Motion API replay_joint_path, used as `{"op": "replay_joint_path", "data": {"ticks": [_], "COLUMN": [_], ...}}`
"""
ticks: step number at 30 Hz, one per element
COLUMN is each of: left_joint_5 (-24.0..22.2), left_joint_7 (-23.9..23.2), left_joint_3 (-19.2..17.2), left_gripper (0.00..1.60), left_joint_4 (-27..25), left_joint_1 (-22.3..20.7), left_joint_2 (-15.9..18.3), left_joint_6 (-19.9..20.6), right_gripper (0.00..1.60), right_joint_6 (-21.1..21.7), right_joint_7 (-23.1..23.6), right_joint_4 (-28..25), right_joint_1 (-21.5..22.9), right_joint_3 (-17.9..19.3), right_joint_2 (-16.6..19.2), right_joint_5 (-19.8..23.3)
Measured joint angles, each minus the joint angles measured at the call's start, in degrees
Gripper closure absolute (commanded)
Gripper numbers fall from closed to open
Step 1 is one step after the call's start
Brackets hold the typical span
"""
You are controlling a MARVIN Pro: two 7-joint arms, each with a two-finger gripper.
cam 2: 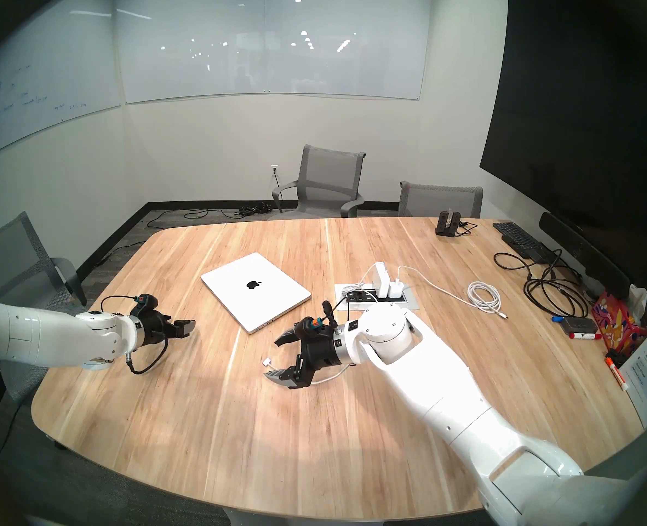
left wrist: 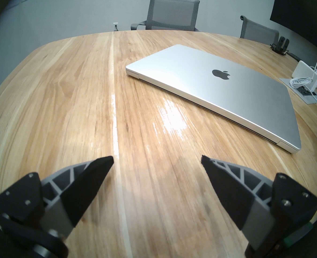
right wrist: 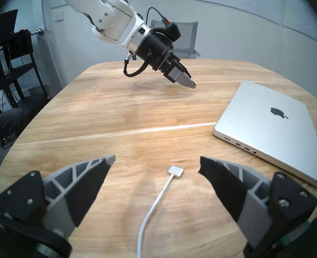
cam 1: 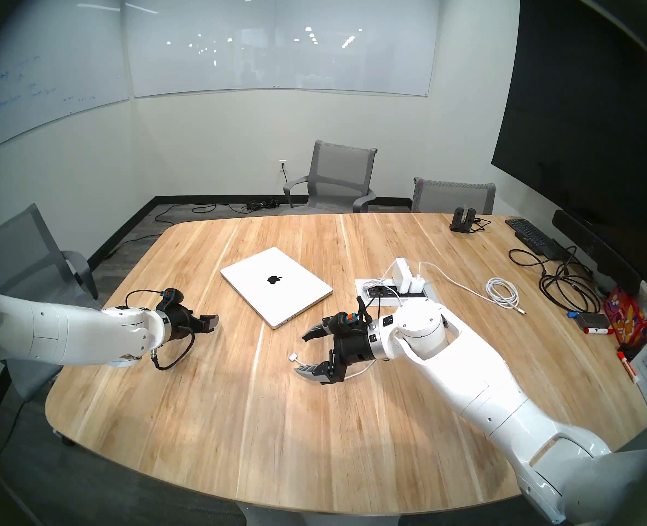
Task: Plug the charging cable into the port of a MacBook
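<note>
The MacBook lies shut and flat near the middle of the wooden table, apple logo up, turned at an angle to the table edge. Its port side faces the right gripper, which hangs low over the wood at about five o'clock from the laptop, well clear of it. That gripper's fingers are spread wide with nothing between them.

The charging cable lies loose on the tabletop. Its flat white-silver connector rests on the wood just beyond the spread fingertips, in the gap ahead of them, touching neither. In the right wrist view the connector sits at roughly eight o'clock from the laptop's near corner, near it but apart from the ports. The cord runs back under the right gripper toward the white power brick, which stands in the outlet box at about three o'clock from the laptop.

The left gripper hovers above bare wood at about eight o'clock from the MacBook, well apart from it. Its fingers are released too, parted with only tabletop showing between them.

A second coiled white cord lies farther out, toward the black keyboard.
</note>
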Motion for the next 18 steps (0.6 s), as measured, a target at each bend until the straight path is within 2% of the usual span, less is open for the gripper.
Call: {"op": "replay_joint_path", "data": {"ticks": [18], "left_joint_5": [0.0], "left_joint_7": [0.0], "left_joint_3": [0.0], "left_gripper": [0.0], "left_joint_4": [0.0], "left_joint_1": [0.0], "left_joint_2": [0.0], "left_joint_6": [0.0], "right_gripper": [0.0], "right_joint_6": [1.8], "right_joint_7": [-3.2], "right_joint_4": [-1.9], "right_joint_1": [-3.6], "right_joint_3": [0.4], "right_joint_2": [-1.1], "right_joint_5": [0.2]}}
